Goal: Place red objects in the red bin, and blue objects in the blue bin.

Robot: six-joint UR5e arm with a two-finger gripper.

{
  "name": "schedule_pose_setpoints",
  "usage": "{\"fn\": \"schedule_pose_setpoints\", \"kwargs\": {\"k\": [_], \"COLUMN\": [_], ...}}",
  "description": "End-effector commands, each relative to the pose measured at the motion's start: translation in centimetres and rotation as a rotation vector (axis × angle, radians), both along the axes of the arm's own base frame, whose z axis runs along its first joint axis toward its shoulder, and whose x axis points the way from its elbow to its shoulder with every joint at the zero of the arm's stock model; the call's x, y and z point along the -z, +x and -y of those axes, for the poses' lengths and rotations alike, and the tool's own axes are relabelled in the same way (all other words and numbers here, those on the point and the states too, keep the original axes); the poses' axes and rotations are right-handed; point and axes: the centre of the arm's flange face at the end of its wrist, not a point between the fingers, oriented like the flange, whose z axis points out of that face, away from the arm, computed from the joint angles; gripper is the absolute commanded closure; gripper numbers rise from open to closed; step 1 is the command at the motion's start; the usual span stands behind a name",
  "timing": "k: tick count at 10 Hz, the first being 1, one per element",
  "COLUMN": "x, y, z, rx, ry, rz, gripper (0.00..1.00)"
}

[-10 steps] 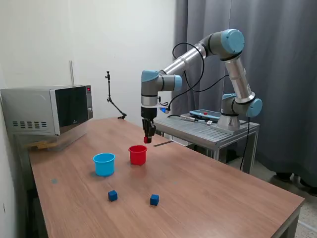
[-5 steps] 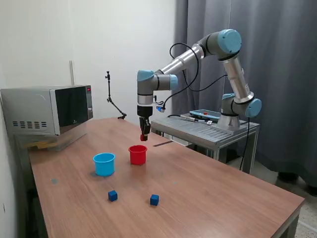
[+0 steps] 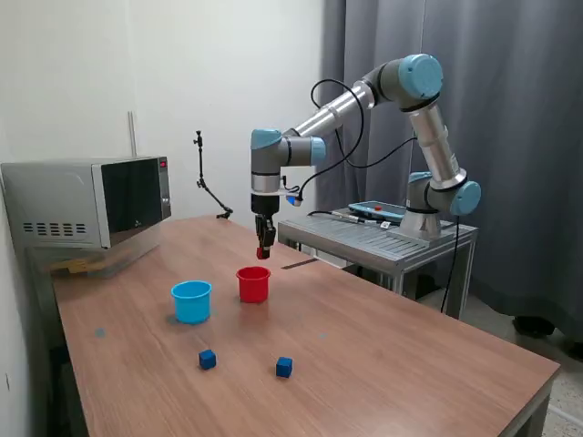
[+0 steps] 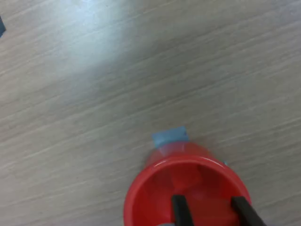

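Silver arm (image 3: 339, 107), light-blue joints, black cables

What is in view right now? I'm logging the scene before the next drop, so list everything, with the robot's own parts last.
Red cup: one, red, on the wooden table, directly under the gripper.
Light blue cup: one, on the exterior view's left of the red cup, apart from it.
Dark blue cubes: two, on the table nearer the camera, one at, one at.
Red cube: one, held in the gripper above the red cup.
Microwave: one, grey, far end of the table on the exterior view's left.
Wooden table: one, brown.
Metal stand: one, grey, beside the table, carrying the arm's base.
Curtain: grey, behind.
Arm: one, silver with light blue joints.
Gripper: one, black, shut on the red cube.
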Motion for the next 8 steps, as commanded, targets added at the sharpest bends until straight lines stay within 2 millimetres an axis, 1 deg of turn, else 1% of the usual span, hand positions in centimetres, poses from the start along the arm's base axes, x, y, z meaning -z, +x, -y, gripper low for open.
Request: {"fn": "schedule_pose_setpoints", "kwargs": {"k": [1,3,8], "x": [0.1,1.0,1.1], "y": [-0.1,-0.2,-0.2], "z": [0.0,0.2,0.5], "rx": [-0.002,-0.005,-0.011], "ry": [-0.001,-0.004,-0.004], "rz": [0.001,0.013,0.015], "gripper": [1.00,1.00,1.00]}}
